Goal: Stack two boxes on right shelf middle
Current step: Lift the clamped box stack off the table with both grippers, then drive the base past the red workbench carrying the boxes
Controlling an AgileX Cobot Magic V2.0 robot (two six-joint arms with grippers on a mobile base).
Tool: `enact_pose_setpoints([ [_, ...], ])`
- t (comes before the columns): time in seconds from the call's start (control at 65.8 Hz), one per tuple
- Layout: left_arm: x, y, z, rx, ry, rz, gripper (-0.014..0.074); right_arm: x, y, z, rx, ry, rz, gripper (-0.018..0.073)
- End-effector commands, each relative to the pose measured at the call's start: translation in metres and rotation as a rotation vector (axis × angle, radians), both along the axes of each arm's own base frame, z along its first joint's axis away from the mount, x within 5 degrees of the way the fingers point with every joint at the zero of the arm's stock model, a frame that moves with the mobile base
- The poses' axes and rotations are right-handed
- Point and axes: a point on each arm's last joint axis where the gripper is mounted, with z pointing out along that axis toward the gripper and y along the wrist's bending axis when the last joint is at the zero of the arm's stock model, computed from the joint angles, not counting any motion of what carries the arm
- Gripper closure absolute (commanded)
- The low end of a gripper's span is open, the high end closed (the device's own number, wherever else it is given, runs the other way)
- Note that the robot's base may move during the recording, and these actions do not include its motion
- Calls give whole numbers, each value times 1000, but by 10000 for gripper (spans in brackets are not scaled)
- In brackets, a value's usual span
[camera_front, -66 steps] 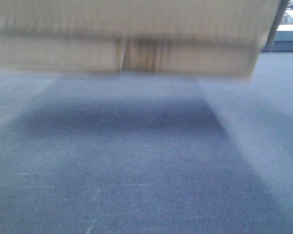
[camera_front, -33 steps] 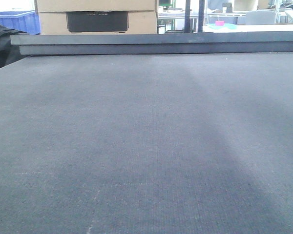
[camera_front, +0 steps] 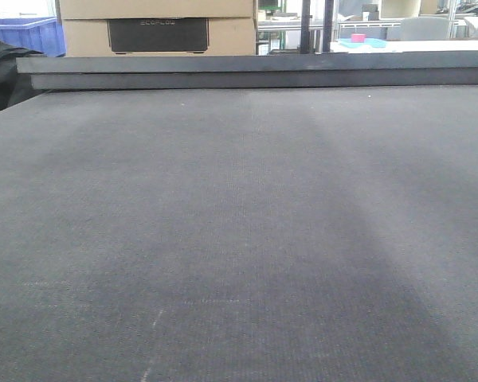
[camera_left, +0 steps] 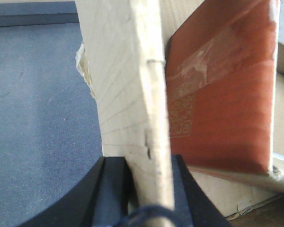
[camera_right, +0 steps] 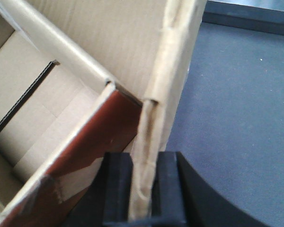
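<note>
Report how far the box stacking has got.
Done: a box is gripped, with the left gripper and right gripper each shut on a wall edge. In hand: that hold, beside the grey surface. Left: placing and stacking; no shelf or stack shows.

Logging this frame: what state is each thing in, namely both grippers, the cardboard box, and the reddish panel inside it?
Left gripper: shut, clamping a wall of the tan corrugated cardboard box.
Right gripper: shut, clamping a wall of the same box.
Tan corrugated cardboard box: top open, interior visible, gripped at its walls.
Red-brown flat panel: inside the box, with a clear tape strip and a printed code on it.
</note>
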Motion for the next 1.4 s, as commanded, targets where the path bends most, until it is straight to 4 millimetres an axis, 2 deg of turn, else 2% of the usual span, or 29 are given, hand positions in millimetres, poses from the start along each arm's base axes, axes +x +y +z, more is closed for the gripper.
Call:
enact_pose_setpoints([
  [0.0,-6,-3,15,-64,-104,-32,708,-3,0,9,23,-52,10,713],
  [1.384,-6,-3,15,-64,-104,-32,708,2,2,5,19,-38,10,713],
])
